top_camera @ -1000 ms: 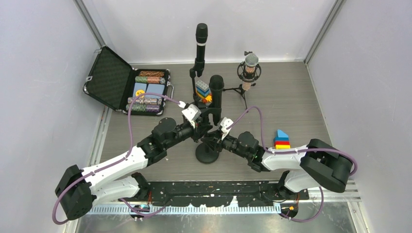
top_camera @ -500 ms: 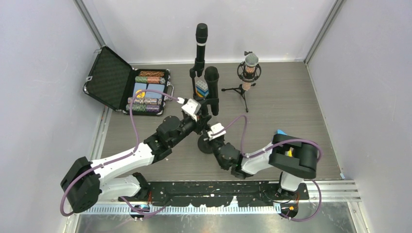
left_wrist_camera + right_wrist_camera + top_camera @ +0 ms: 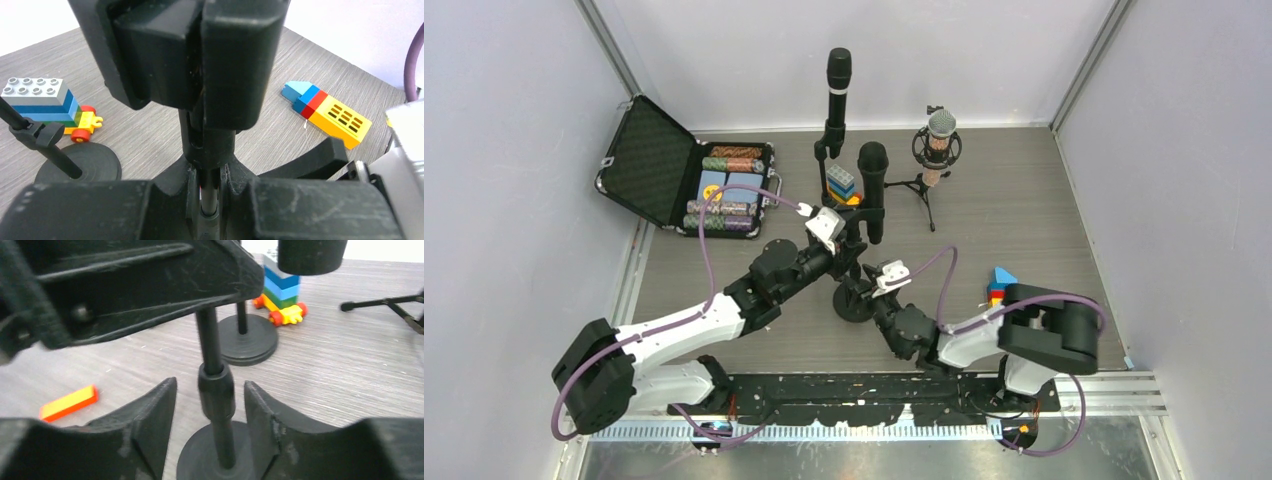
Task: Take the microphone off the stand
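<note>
Left claw (image 3: 209,190) clamped on the stand (image 3: 854,303), right claw (image 3: 210,390) open round the pole (image 3: 210,340).
Left fingers are pinched shut high on the pole. The mic (image 3: 872,190) stands upright just above them at the stand's top; can't tell whether it's seated in the clip. Right claw sits low, one finger each side of the pole's collar (image 3: 216,392), with a gap on both sides and no contact, just above the round base. Just behind is a second stand (image 3: 829,150) holding a tall black mic, with a brick car (image 3: 844,185) at its foot. Right of that is a silver mic on a tripod (image 3: 939,135). Back left is an open case (image 3: 669,160) of chips. Coloured blocks (image 3: 327,112) lie on the table (image 3: 1024,200) to the right, beside the right arm.
</note>
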{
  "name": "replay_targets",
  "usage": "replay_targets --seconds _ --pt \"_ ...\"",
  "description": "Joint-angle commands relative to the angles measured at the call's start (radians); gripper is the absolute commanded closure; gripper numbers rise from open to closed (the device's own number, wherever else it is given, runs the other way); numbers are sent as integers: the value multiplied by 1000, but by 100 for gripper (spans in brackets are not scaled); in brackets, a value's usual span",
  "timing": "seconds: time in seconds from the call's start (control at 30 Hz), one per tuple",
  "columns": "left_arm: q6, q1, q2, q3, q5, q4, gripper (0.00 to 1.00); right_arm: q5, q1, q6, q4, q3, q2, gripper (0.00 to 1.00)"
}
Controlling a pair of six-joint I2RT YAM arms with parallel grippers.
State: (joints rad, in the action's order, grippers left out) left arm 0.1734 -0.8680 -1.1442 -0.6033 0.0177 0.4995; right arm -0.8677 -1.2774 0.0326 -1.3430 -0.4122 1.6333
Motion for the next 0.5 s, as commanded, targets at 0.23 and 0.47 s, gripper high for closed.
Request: replay_targets --seconds 0.23,0.47 --pt "-109 7 92 13 -85 -3 100 639 162 158 460 92 -427 43" --pt "-97 8 76 32 -93 48 100 848 297 144 621 82 -517 47"
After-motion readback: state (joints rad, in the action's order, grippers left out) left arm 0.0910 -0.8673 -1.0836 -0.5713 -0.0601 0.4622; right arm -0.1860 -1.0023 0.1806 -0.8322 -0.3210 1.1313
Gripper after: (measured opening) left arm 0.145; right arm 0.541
